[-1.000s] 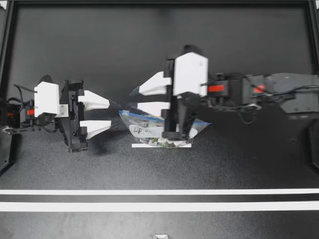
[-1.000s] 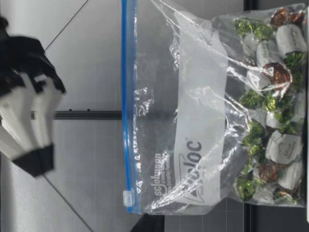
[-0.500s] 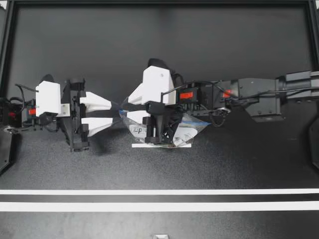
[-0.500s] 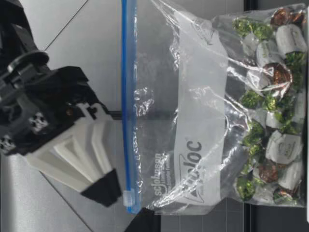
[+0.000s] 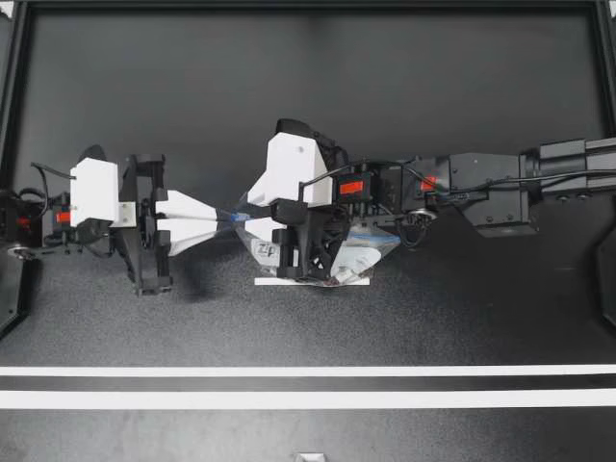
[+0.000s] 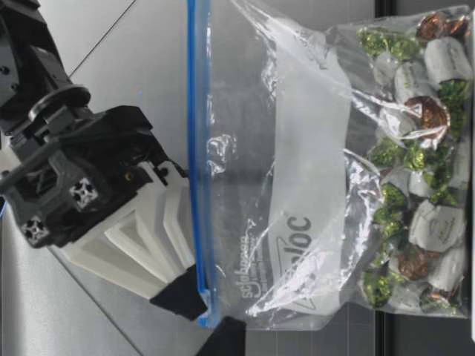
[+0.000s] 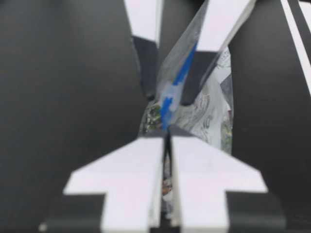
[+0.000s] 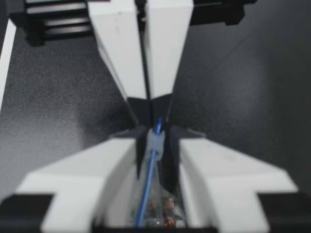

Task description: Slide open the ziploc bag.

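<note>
A clear ziploc bag (image 5: 371, 252) stands upright, with wrapped candies (image 6: 415, 185) at its bottom and a blue zip strip (image 6: 196, 148) along its top. My left gripper (image 5: 229, 218) is shut on the strip's end corner, as the left wrist view (image 7: 167, 140) shows. My right gripper (image 5: 250, 215) is open, one finger on each side of the strip. The pale slider (image 8: 155, 141) sits between its fingers (image 8: 121, 167), just ahead of my left gripper's tips (image 8: 148, 104). In the low view my right gripper (image 6: 194, 294) hangs over the strip's end.
A white strip (image 5: 310, 281) lies at the bag's foot. Two white tape lines (image 5: 308, 371) (image 5: 308, 397) cross the black table nearer its front. A black frame rail (image 5: 308, 5) runs along the back.
My left gripper has closed on the bag's corner. My right gripper has swung down and moved left along the bag's top until it straddles the slider.
</note>
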Controlling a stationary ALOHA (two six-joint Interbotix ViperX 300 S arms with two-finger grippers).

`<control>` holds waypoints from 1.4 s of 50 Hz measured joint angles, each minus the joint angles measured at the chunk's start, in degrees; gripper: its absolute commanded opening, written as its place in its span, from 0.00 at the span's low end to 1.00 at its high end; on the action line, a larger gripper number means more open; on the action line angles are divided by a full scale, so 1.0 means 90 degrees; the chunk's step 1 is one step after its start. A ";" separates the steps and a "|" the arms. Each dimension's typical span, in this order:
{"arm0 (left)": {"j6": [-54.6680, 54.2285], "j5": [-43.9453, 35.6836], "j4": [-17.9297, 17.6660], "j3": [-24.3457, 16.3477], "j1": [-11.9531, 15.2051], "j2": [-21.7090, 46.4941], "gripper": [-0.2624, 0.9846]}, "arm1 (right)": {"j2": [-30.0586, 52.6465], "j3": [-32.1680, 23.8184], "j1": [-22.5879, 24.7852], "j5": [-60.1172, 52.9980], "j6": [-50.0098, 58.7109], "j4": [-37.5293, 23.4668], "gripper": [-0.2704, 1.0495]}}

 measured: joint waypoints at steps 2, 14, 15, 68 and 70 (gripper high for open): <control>0.0000 0.0000 0.0000 -0.0010 -0.0010 0.0000 0.10 | 0.0010 -0.0010 0.0000 0.0029 0.0000 0.0000 0.50; 0.0000 0.0000 0.0000 -0.0010 -0.0029 0.0000 0.10 | 0.0010 -0.0020 0.0000 0.0283 0.0029 0.0000 0.41; 0.0000 0.0000 0.0000 0.0000 -0.0020 0.0000 0.10 | 0.0010 -0.0020 0.0000 0.0293 0.0039 0.0010 0.40; 0.0010 0.0137 0.0000 -0.0029 -0.0059 -0.0059 0.10 | -0.0723 -0.0205 0.0059 0.2627 -0.0029 0.0205 0.12; 0.0010 0.0137 0.0010 -0.0029 -0.0059 -0.0088 0.10 | -0.0723 -0.0205 0.0059 0.2627 -0.0020 0.0205 0.12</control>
